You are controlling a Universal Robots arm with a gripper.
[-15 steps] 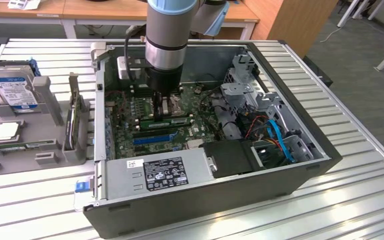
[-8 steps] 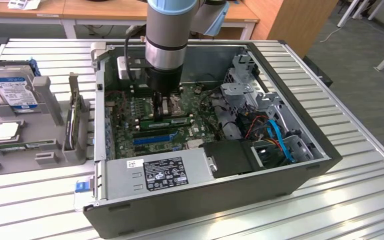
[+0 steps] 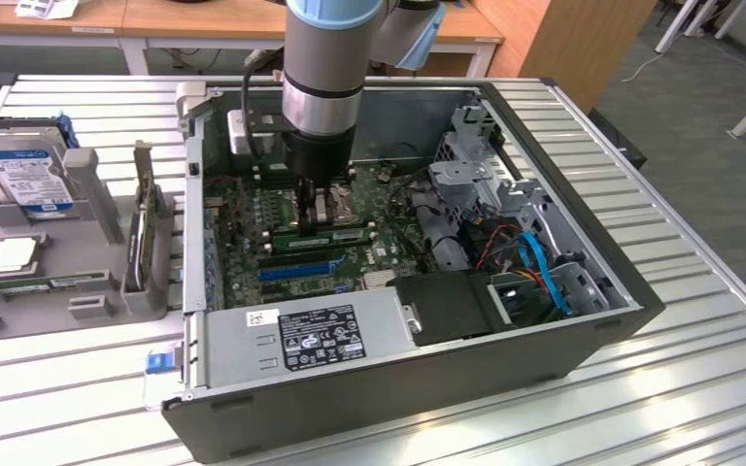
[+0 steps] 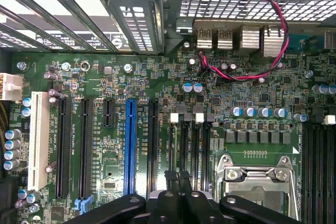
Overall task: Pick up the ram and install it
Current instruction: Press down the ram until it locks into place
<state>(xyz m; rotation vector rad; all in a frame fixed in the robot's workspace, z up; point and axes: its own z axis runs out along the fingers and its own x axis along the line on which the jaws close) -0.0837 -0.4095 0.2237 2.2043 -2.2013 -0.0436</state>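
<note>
The gripper (image 3: pixel 311 199), its fingers pressed together, hung inside the open computer case (image 3: pixel 581 349) just above the motherboard (image 4: pixel 157 129), with the ram (image 3: pixel 322 234) seated beside it.

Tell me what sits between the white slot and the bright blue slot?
Two long black slots and one short black slot, seen in the wrist view.

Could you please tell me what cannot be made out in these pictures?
Exterior view: the tips of the end effector are masked by its own body, so a grip on the ram cannot be confirmed.
Wrist view: the fingers are cut off by the frame edge; whatever is under them is hidden.
Exterior view: the power supply label is too small to read.
</note>
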